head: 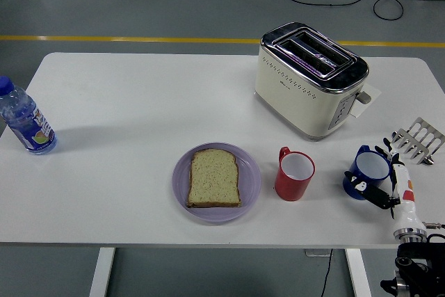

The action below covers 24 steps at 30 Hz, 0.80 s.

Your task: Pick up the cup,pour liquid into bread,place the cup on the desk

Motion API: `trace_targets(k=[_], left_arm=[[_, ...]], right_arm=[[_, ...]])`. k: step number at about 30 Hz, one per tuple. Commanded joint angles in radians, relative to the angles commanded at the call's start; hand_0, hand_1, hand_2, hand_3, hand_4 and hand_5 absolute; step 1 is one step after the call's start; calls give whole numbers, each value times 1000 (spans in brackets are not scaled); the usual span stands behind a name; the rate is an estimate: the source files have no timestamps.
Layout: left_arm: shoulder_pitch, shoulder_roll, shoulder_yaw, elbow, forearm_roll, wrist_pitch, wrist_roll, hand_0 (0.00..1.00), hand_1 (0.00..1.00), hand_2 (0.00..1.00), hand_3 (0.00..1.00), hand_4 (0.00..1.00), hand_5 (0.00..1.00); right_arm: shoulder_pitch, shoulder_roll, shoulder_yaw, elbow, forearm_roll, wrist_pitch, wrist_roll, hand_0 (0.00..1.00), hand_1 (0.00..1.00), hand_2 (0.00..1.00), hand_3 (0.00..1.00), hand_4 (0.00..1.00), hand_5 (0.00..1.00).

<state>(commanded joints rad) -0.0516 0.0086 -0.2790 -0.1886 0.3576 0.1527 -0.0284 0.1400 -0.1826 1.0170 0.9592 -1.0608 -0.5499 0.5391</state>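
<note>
A bottle (26, 124) is standing far left of the hand, well apart. Bread (215, 178) is lying on a plate (182, 189), left of the hand, with a red cup (295, 174) standing between. A toaster (310, 78) is sitting beyond. The blue cup (368, 171) is resting on the table (139, 102), touching the right hand (384, 187), whose fingers are opening around it; grip appears partial. The cup is judged rigid, light and smooth, so wrapping the body seems best.
</note>
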Motion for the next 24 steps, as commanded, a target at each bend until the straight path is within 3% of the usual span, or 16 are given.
trace_targets(k=[3,7,17,19,20,21,24], left_arm=[[0,0,0,0,1,0,0,645,597,590,526,287,760],[-1,0,-2,0,3,0,0,645,597,590,526,287,760],[2,2,1,1,5,0,0,645,596,590,526,286,760],[4,2,3,1,4,0,0,645,596,590,526,286,760],[5,2,4,1,4,0,0,645,596,590,526,286,760],[7,2,5,2,3,0,0,645,596,589,526,286,761],[9,2,8,1,3,0,0,645,596,589,526,286,761]], right_arm=[[-14,-6,12,34,-18,-7,1,915,745,918,998,956,73],[-47,-18,62,137,-54,-17,1,915,745,918,998,956,73],[-110,-59,171,441,-79,-41,-51,893,748,903,997,945,93],[-110,-56,202,479,-46,-23,-68,893,748,903,997,945,93],[-110,-55,231,504,-11,16,-94,893,748,903,997,945,93],[-109,-55,253,520,17,49,-117,774,696,758,754,723,167],[-103,-61,307,554,114,153,-175,774,696,758,754,723,167]])
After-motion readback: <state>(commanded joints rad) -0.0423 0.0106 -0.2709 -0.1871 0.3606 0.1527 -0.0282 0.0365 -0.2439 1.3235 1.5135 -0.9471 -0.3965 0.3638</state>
